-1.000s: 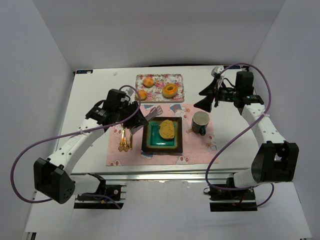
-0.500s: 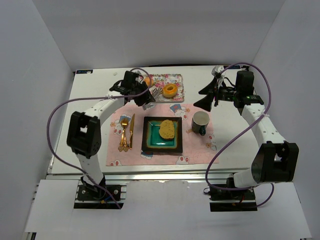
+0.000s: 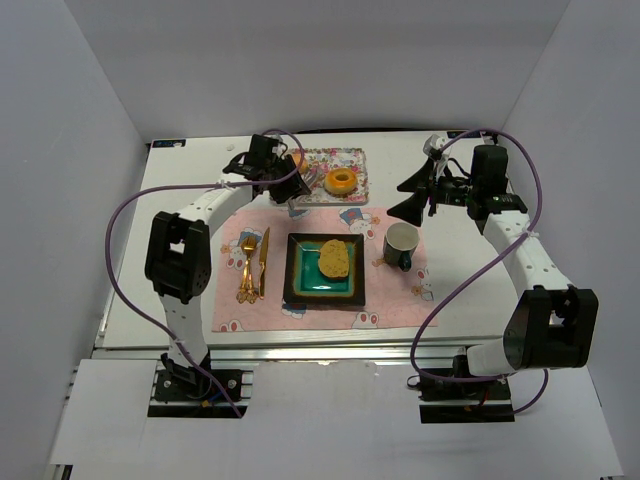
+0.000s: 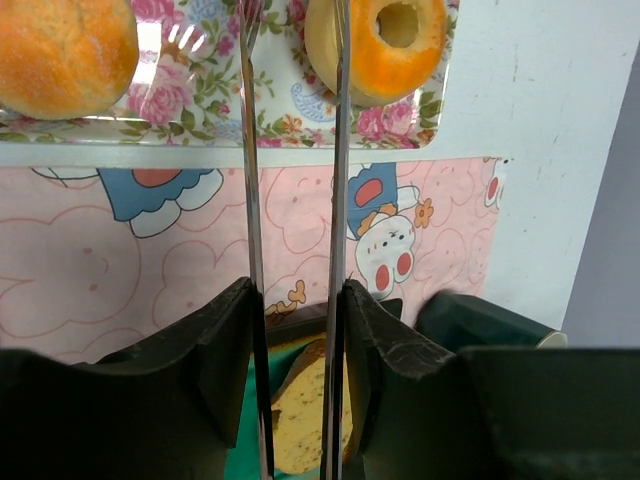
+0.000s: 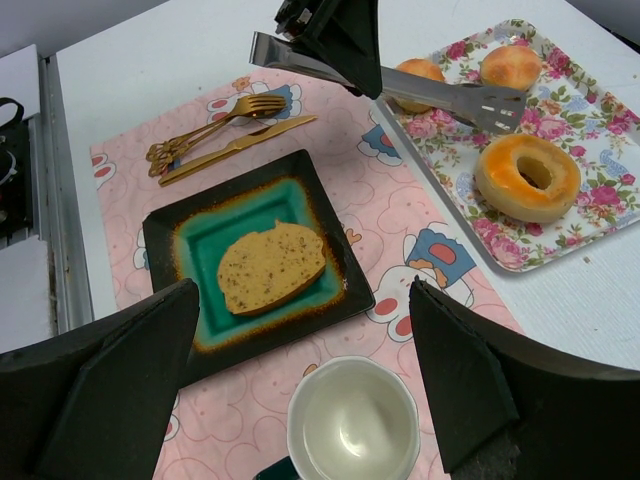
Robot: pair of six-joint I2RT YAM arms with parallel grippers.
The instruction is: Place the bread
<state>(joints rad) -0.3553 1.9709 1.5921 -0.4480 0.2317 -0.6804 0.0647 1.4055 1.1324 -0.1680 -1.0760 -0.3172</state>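
Observation:
A slice of brown bread (image 3: 335,258) lies flat on the teal square plate (image 3: 297,290) on the pink placemat; it also shows in the right wrist view (image 5: 270,268) and the left wrist view (image 4: 300,420). My left gripper (image 3: 283,178) is shut on metal tongs (image 5: 440,97). The tong blades (image 4: 338,200) stand slightly apart and empty, and reach over the floral tray (image 3: 355,160) beside a ring donut (image 4: 385,45). My right gripper (image 3: 415,195) is open and empty, above the placemat's far right, near the mug (image 3: 401,243).
The floral tray (image 5: 620,215) holds the donut (image 5: 527,177) and two round buns (image 5: 510,65). A gold fork (image 5: 205,130) and knife (image 5: 235,148) lie left of the plate. The mug (image 5: 355,420) stands right of the plate.
My left arm has swung from beside the plate back to the floral tray, carrying the tongs over it. The bread stays on the plate. The right arm has barely moved.

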